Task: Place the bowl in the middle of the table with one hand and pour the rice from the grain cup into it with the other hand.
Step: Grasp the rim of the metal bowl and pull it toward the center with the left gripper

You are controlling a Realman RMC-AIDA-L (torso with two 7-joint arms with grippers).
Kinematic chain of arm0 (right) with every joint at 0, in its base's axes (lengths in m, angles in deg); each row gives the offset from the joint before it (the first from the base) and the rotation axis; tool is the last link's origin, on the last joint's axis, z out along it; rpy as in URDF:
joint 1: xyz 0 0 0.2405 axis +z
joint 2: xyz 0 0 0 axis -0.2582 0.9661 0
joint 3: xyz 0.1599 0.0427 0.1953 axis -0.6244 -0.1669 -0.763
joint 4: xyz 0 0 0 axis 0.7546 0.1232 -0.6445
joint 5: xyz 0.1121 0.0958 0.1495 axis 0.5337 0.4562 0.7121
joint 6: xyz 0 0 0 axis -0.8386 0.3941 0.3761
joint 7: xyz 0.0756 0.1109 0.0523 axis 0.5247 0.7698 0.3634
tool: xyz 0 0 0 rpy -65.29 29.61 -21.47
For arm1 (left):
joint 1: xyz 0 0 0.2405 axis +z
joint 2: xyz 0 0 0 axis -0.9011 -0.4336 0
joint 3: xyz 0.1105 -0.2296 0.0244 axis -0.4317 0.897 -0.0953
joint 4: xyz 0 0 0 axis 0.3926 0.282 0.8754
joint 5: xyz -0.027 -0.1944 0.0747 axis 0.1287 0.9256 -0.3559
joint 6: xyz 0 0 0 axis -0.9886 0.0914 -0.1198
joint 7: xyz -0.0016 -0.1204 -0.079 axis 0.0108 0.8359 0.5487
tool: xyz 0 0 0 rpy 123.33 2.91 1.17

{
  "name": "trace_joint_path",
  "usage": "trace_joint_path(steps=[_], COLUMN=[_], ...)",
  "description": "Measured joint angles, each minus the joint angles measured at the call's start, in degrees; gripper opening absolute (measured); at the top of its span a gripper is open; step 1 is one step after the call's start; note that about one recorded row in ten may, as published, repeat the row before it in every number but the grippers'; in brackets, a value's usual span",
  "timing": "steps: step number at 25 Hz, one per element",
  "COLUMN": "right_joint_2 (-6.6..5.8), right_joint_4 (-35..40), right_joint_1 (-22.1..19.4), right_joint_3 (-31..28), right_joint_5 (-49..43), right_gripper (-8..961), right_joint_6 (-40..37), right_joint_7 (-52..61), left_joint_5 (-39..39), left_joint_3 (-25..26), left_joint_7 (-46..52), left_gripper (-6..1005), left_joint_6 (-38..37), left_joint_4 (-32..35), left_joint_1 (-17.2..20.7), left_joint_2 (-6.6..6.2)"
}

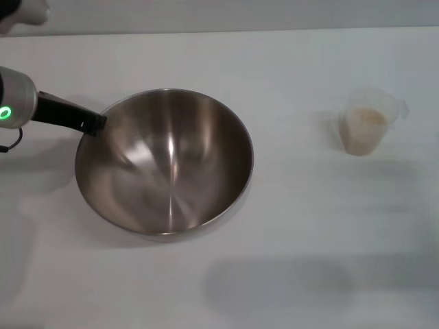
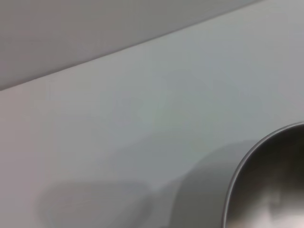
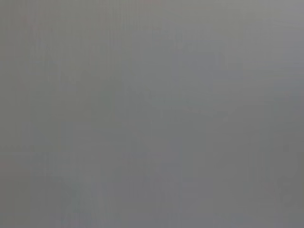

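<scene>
The steel bowl [image 1: 164, 164] sits on the white table [image 1: 309, 226], left of the middle. My left gripper [image 1: 95, 123] reaches in from the left, and its black fingers [image 1: 68, 114] close on the bowl's left rim. In the left wrist view only an arc of the bowl [image 2: 270, 190] shows. The grain cup [image 1: 367, 123] stands upright at the right, well apart from the bowl, with pale rice [image 1: 363, 131] inside it. My right gripper is out of view, and its wrist view shows only plain grey.
The table's far edge [image 1: 274, 30] runs along the top of the head view. A soft shadow [image 1: 274, 281] lies on the table's front part, right of the bowl.
</scene>
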Motion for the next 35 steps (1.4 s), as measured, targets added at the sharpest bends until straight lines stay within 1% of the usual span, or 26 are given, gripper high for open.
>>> trace_joint_path(steps=[2, 5, 7, 8, 10, 12, 13, 17, 24, 26, 27, 28, 31, 32, 35], right_joint_2=[-0.04, -0.05, -0.06, -0.06, -0.08, -0.09, -0.09, -0.09, -0.09, -0.09, -0.09, -0.09, -0.14, -0.16, -0.17], right_joint_4=[0.0, 0.0, 0.0, 0.0, 0.0, 0.0, 0.0, 0.04, 0.1, 0.11, 0.13, 0.13, 0.13, 0.16, 0.19], right_joint_1=[0.0, 0.0, 0.0, 0.0, 0.01, 0.04, 0.04, 0.02, -0.06, 0.0, 0.05, 0.05, 0.1, 0.1, 0.1], right_joint_3=[0.0, 0.0, 0.0, 0.0, 0.0, 0.02, 0.02, 0.09, 0.09, 0.09, 0.09, 0.09, 0.09, 0.09, 0.09], right_joint_5=[0.0, 0.0, -0.02, -0.02, -0.03, -0.06, -0.06, -0.08, -0.09, -0.09, -0.09, -0.09, -0.09, -0.09, -0.09], right_gripper=[662, 662, 662, 663, 663, 663, 663, 664, 661, 661, 661, 661, 662, 662, 662], right_joint_6=[0.0, 0.0, 0.0, 0.0, 0.01, 0.02, 0.02, 0.06, 0.06, 0.06, 0.06, 0.06, 0.06, 0.06, 0.06], right_joint_7=[0.39, 0.53, 0.66, 0.66, 0.67, 0.69, 0.69, 0.71, 0.79, 0.79, 0.79, 0.79, 0.8, 0.8, 0.8], left_joint_5=[1.82, 3.54, 4.01, 4.01, 4.18, 5.04, 5.04, 8.81, 10.32, 10.38, 10.5, 10.5, 10.89, 11.12, 11.23], left_joint_3=[2.17, 4.05, 5.57, 5.57, 6.88, 9.01, 9.01, 13.38, 15.13, 16.03, 17.06, 17.06, 18.85, 19.84, 20.16], left_joint_7=[-0.66, -1.38, -1.4, -1.4, -1.55, -2.46, -2.46, -5.23, -6.15, -6.45, -7.15, -7.15, -8.29, -8.56, -8.62], left_gripper=[55, 52, 47, 43, 34, 32, 34, 42, 55, 59, 61, 63, 69, 71, 77], left_joint_6=[1.36, 3.08, 4.61, 4.61, 5.37, 6.7, 6.7, 10.16, 12.36, 12.89, 13.44, 13.44, 14.49, 15.12, 15.59], left_joint_4=[0.44, 1.15, 3.17, 3.17, 4.64, 6.01, 6.01, 7.72, 9.08, 10.75, 12.4, 12.4, 14.95, 16.5, 17.55], left_joint_1=[-0.72, -1.64, -3.1, -3.1, -4.26, -5.62, -5.62, -7.97, -10.23, -11.4, -12.57, -12.57, -14.28, -15.39, -16.38], left_joint_2=[0.0, -0.02, -0.07, -0.07, -0.07, -0.06, -0.06, -0.11, -0.18, -0.38, -0.63, -0.63, -0.88, -1.21, -1.57])
